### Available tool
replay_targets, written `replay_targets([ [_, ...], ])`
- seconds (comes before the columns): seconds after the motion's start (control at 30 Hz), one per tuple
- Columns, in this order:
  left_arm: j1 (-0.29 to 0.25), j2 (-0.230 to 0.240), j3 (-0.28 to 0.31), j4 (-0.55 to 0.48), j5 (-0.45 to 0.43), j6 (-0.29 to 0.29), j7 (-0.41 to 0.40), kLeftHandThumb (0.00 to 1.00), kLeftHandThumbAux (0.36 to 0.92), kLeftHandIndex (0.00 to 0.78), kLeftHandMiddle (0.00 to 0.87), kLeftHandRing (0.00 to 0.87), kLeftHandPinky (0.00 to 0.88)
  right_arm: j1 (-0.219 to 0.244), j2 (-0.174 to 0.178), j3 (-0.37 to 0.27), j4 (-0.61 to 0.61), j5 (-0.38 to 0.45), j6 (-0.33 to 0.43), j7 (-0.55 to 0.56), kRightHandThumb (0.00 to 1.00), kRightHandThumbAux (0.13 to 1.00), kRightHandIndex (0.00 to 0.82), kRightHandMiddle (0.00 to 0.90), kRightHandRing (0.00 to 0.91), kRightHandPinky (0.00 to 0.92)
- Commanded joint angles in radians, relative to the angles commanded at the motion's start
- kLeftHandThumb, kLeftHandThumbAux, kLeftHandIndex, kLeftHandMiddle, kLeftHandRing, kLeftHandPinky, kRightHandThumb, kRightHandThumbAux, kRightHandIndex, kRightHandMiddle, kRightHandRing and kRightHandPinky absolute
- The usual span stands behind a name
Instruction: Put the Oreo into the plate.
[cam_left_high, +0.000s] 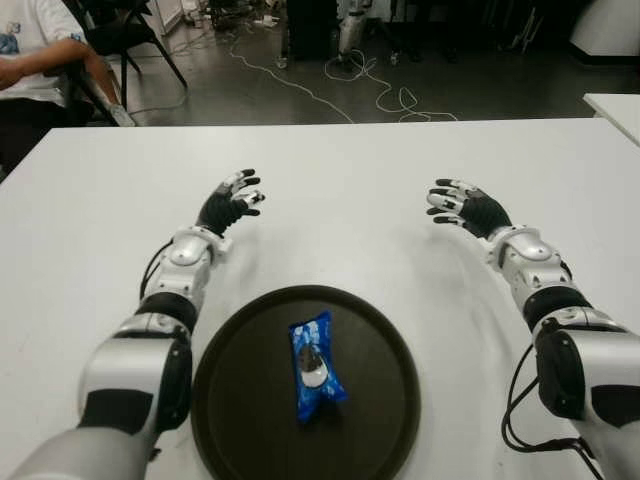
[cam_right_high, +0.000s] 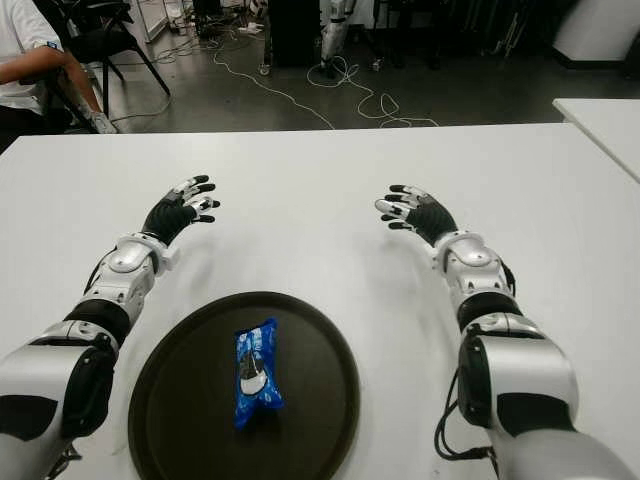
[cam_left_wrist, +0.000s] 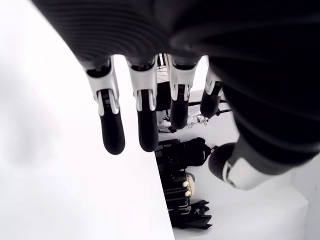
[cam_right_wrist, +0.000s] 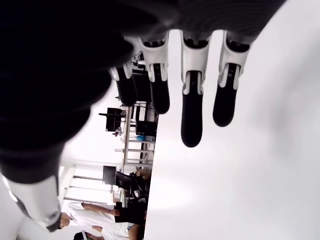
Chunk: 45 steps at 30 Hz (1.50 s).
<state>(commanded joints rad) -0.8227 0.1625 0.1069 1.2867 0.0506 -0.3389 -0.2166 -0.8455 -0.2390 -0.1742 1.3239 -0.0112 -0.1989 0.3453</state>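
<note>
A blue Oreo packet (cam_left_high: 314, 366) lies inside the dark round plate (cam_left_high: 240, 400) near the table's front edge. My left hand (cam_left_high: 234, 199) hovers over the white table beyond the plate, to its left, fingers spread and holding nothing. My right hand (cam_left_high: 455, 204) is out to the plate's far right, also open and empty. Both wrist views show extended fingers (cam_left_wrist: 113, 131) (cam_right_wrist: 191, 122) with nothing between them.
The white table (cam_left_high: 340, 180) stretches wide around the plate. A seated person (cam_left_high: 30, 50) is past the far left corner. Cables (cam_left_high: 380, 95) lie on the floor behind, and another white table's corner (cam_left_high: 615, 105) shows at right.
</note>
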Motion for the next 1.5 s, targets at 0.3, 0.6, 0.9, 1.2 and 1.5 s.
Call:
replay_targets([
  [0.3,0.002,0.006,-0.002,0.001,0.000,-0.002,0.001,0.211,0.657,0.050,0.146,0.228,0.301,-0.003,0.004,0.001,0.000,-0.002,0.007,-0.002,0.000,0.657,0.198,0.311,0.360,0.404],
  [0.6,0.004,0.009,0.003,0.001,-0.006,0.001,-0.005,0.201,0.656,0.055,0.135,0.225,0.317,-0.003,0.009,-0.001,0.000,0.000,0.010,-0.007,0.000,0.675,0.191,0.298,0.340,0.386],
  [0.9,0.006,0.014,0.010,0.002,-0.010,0.000,-0.010,0.218,0.643,0.064,0.145,0.243,0.335,-0.006,0.016,0.000,-0.002,0.000,0.018,-0.020,0.000,0.679,0.192,0.293,0.330,0.369],
  [1.2,0.008,0.021,0.019,0.002,-0.013,0.003,-0.024,0.217,0.655,0.066,0.143,0.231,0.323,-0.009,0.025,-0.006,-0.003,0.007,0.028,-0.019,0.000,0.670,0.188,0.300,0.344,0.388],
  [1.5,0.011,0.030,0.030,0.007,-0.018,0.001,-0.044,0.237,0.669,0.059,0.134,0.223,0.324,-0.009,0.037,-0.010,-0.001,0.010,0.021,-0.019,0.000,0.675,0.211,0.306,0.345,0.393],
])
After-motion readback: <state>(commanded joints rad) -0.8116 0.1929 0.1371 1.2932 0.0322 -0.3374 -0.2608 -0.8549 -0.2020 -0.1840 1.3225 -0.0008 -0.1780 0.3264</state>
